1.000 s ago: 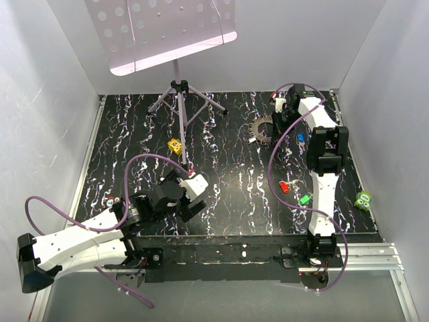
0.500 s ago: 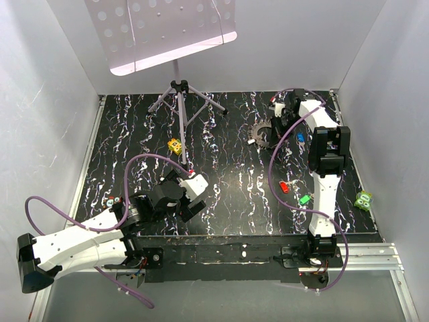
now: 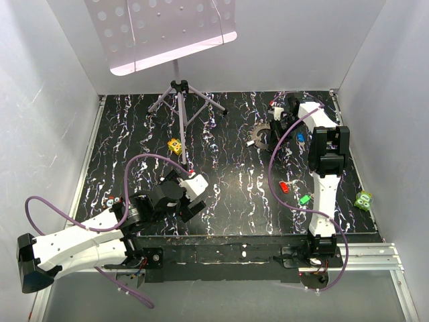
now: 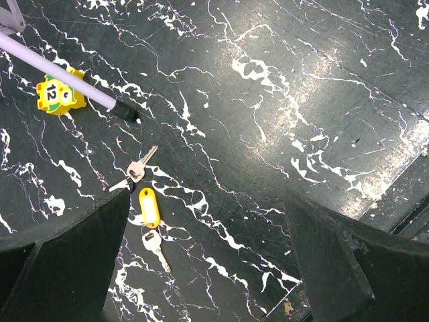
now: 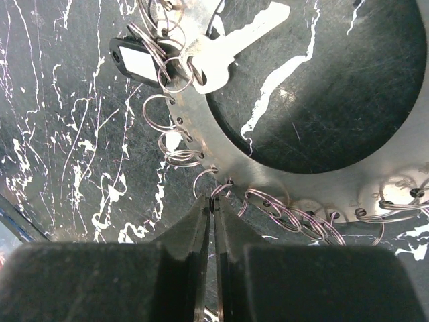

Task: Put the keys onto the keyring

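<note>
The keyring [image 5: 281, 171] is a flat metal crescent with several wire split rings [image 5: 177, 157] through holes along its edge. It lies just right of the table's centre, toward the back, and in the top view the keyring [image 3: 261, 132] sits beside my right gripper [image 3: 273, 121]. My right gripper [image 5: 214, 199] is shut, its tips pinching one split ring. A silver key [image 5: 224, 43] with a black tag [image 5: 137, 60] hangs on the keyring. Loose blue [image 3: 301, 137], red [image 3: 284, 187] and green [image 3: 305, 199] keys lie near the right arm. My left gripper [image 4: 206, 198] is open above a brass key [image 4: 141, 164], a yellow tag [image 4: 149, 204] and a silver key [image 4: 154, 245].
A music stand's tripod [image 3: 179, 100] stands at the back centre, one leg tip [image 4: 124, 111] near the brass key. A yellow numbered block [image 4: 60, 94] lies left of that leg, and a green block [image 3: 364, 199] near the right wall. The table's front edge [image 4: 402, 201] is close.
The right wrist has shifted a little nearer and lower onto the keyring. The left arm has not moved.
</note>
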You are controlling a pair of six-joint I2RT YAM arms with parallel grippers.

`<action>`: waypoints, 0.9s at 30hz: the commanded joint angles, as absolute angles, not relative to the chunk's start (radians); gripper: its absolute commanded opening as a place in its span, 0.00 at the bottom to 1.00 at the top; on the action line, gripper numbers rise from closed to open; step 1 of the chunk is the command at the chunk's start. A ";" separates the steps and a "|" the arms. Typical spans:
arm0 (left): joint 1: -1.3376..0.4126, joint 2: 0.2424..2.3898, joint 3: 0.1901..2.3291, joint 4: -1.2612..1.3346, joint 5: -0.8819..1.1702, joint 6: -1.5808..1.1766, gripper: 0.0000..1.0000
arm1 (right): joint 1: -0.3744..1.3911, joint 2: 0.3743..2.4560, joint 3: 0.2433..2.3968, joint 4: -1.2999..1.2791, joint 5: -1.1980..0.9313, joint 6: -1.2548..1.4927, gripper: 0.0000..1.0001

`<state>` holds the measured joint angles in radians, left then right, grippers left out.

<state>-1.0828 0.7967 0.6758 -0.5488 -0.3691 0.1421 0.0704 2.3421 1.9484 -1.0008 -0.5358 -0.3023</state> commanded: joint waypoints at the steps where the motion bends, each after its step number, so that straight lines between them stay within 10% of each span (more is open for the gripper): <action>1: -1.078 0.782 0.693 -0.548 -0.361 0.150 1.00 | 0.074 2.284 1.948 -1.015 -0.532 -0.310 0.13; 27: -1.078 0.756 0.696 -0.548 -0.364 0.138 0.99 | 0.086 2.077 1.879 -1.065 -0.745 -0.393 0.01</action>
